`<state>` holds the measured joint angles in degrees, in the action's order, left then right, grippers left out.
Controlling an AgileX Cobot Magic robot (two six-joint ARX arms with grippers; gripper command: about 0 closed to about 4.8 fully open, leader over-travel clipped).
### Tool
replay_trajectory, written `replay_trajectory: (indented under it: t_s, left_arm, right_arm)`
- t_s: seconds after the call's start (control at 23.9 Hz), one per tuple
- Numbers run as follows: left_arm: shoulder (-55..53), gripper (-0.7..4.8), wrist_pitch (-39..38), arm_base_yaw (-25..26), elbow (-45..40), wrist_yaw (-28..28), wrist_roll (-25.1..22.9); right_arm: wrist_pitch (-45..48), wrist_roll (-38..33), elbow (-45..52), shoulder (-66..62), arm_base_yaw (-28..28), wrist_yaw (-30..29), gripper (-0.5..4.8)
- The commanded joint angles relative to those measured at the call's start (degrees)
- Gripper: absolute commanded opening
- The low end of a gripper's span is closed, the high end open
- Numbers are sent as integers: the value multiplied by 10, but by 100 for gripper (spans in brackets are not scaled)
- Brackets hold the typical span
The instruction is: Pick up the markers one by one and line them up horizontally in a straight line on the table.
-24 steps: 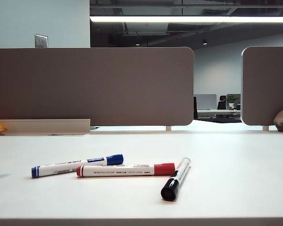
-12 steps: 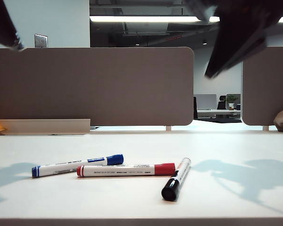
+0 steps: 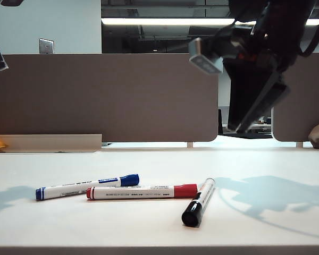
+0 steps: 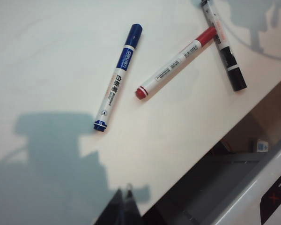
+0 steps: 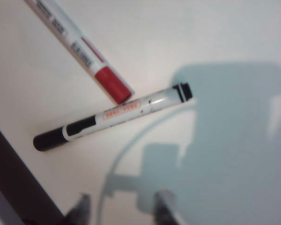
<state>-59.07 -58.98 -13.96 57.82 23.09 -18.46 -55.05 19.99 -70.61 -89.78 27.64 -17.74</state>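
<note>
Exterior view: near the table's (image 3: 266, 223) front edge lies the black marker (image 3: 198, 203), the red marker (image 3: 142, 192) and blue marker (image 3: 86, 186) just behind. Above, the right gripper (image 5: 119, 206) hangs with fingers parted, empty; the left gripper (image 4: 126, 197), pinched together, hovers at the left edge.

— Where did the markers lie on the table (image 3: 287, 223)?
— Toward its front edge. The blue-capped marker (image 3: 87, 187) lay farthest left, and the red-capped marker (image 3: 142, 192) sat just right of it and slightly nearer the front, the two overlapping in length.
— And the third?
— The black-capped marker (image 3: 198, 202) lay at the right, angled front to back, its rear end by the red cap.
— The arms?
— The right gripper (image 5: 121, 208) hung above that black-capped marker; the left gripper (image 4: 124, 205) stood high at the left. Divider panels (image 3: 103, 97) stood behind.
</note>
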Motion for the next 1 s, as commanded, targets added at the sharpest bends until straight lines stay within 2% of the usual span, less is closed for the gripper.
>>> replay_trajectory:
  t_s: [0.04,0.25,0.42,0.54,0.71,0.84,1.0]
  left_arm:
    - [2,-6,7,0,3,2,-4]
    - [2,-6,15,0,3,3,-4]
    - [2,-6,19,0,3,3,-4]
    - [2,-6,19,0,3,3,-4]
    - [2,-6,17,0,3,3,-4]
    - [2,-6,11,0,3,3,-4]
    - [2,-5,7,0,3,3,-1]
  right_arm:
    - [-8,-16,-3,-8,0,-4,237]
    - [3,-67,-3,-22,1,-47,243]
    - [28,-195,-3,-45,14,-82,243]
    - [52,-229,-3,-46,57,-33,243]
    - [85,-271,-3,-49,99,2,243]
    - [74,-296,-3,-62,122,44,251]
    - [42,-308,-3,-74,128,81,349]
